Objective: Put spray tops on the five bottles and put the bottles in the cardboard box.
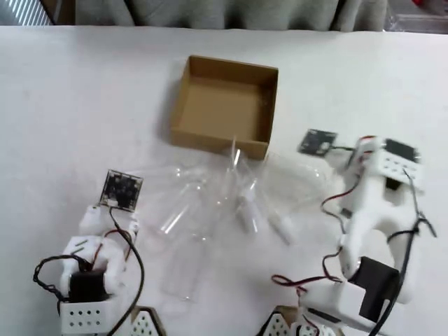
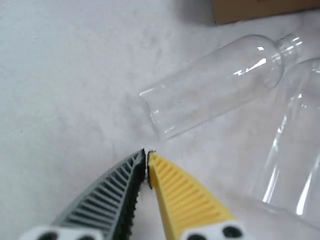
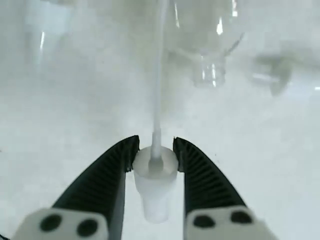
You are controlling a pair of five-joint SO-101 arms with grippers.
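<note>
The right gripper (image 3: 155, 145) is pinching a white spray top (image 3: 155, 192) by its collar, with the two black fingers lying against both sides of it. The thin dip tube (image 3: 159, 75) is pointing away from the gripper toward an open-necked bottle (image 3: 210, 45), which is lying on its side with the neck turned to the gripper. The left gripper (image 2: 146, 156) is sitting low over the table (image 2: 60, 75) with its grey and yellow fingers pressed together on nothing, just beside the flat end of a second bottle (image 2: 215, 85). In the high view the bottles (image 1: 189, 210) are lying in a loose heap between the two arms, in front of the cardboard box (image 1: 218, 142). The box is holding nothing yet, so I am judging the task to be near its beginning. Several things could be going wrong from here. The tube is long and looks soft, so it may be bending against the rim of the neck instead of entering, if the approach is not straight. No bottle is being held, so a push from the top may be rolling the light, round bottle away or into its neighbours. The fingers are also covering only a small part of the top, so it may be twisting between them.
</note>
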